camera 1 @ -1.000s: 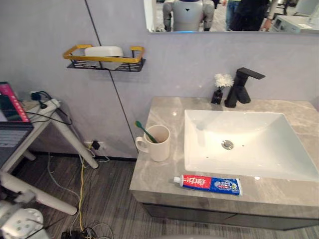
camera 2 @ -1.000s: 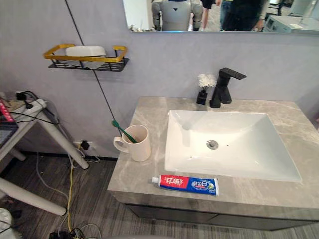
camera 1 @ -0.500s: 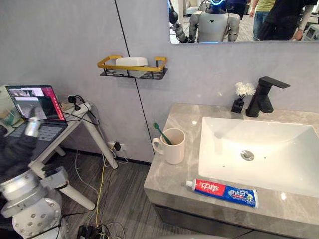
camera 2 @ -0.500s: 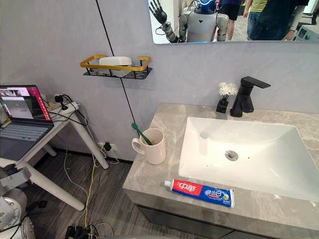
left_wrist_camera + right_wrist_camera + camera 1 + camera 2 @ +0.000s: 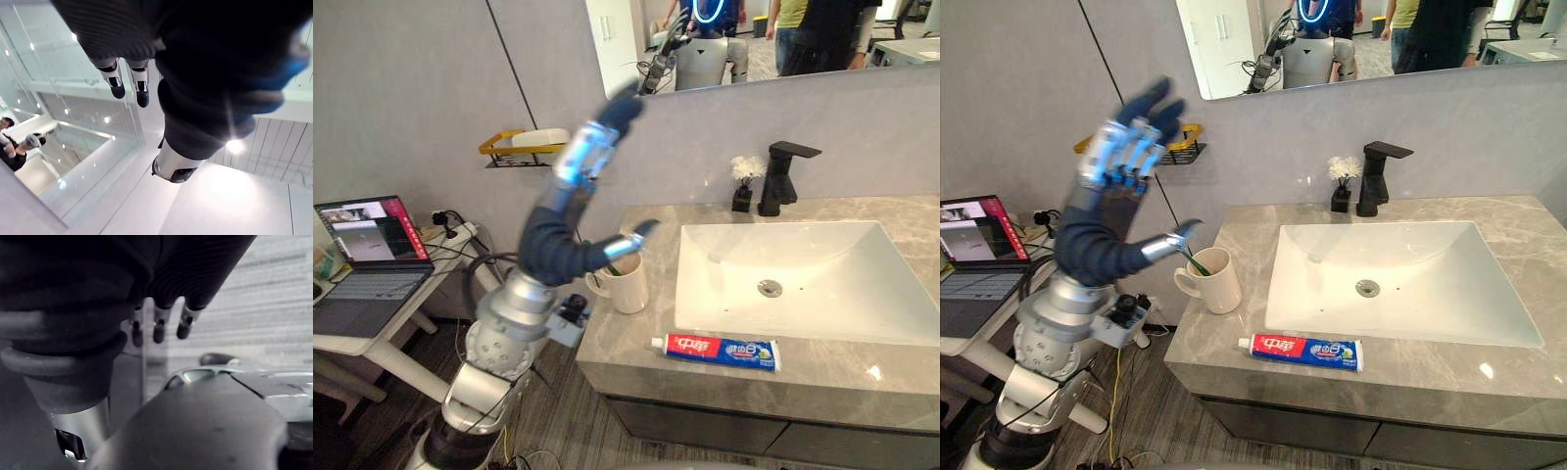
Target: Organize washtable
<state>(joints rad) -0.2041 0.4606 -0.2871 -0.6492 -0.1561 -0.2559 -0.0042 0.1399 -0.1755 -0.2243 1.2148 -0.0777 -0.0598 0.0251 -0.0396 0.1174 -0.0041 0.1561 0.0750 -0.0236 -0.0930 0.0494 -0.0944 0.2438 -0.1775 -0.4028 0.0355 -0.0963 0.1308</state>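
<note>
Both your eye views look down on the washtable (image 5: 862, 377), sharing the sink (image 5: 1410, 255); left wrist camera faces up, right faces the floor (image 5: 274, 298).

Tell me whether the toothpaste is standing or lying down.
Lying down: the toothpaste rests flat along the counter in front of the sink.

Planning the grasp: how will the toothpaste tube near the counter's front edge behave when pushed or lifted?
The toothpaste tube looks plump, so it probably gives under a squeeze. It lies flat, so a push likely slides it rather than rolls it. Near the front edge of the countertop, it could fall off.
</note>
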